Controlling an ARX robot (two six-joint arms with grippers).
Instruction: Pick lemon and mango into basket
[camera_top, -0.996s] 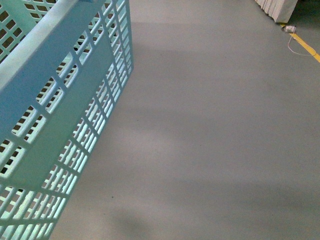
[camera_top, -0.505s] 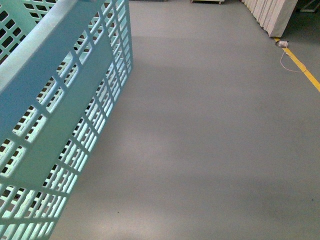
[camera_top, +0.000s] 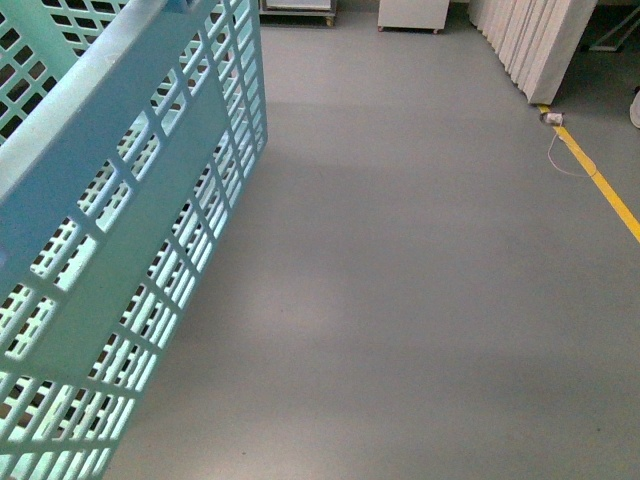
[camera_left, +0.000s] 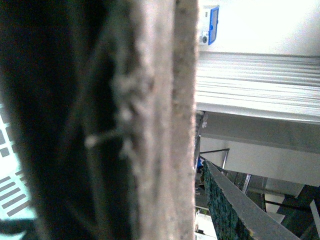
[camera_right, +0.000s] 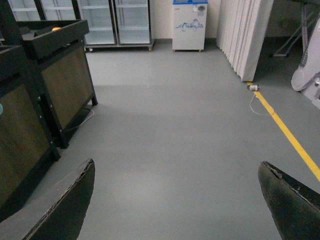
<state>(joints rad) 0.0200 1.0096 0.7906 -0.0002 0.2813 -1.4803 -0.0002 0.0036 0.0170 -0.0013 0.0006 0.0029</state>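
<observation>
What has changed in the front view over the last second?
The view tipped upward: the yellow floor line and the white panels slid lower in the picture, and cabinets came into sight at the far end. The basket stayed close on the left, and nothing was visibly picked up or let go.

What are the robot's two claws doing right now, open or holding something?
Left gripper: cannot be told; a blurred grey-brown bar fills its camera's view.
Right gripper: open, holding nothing.
</observation>
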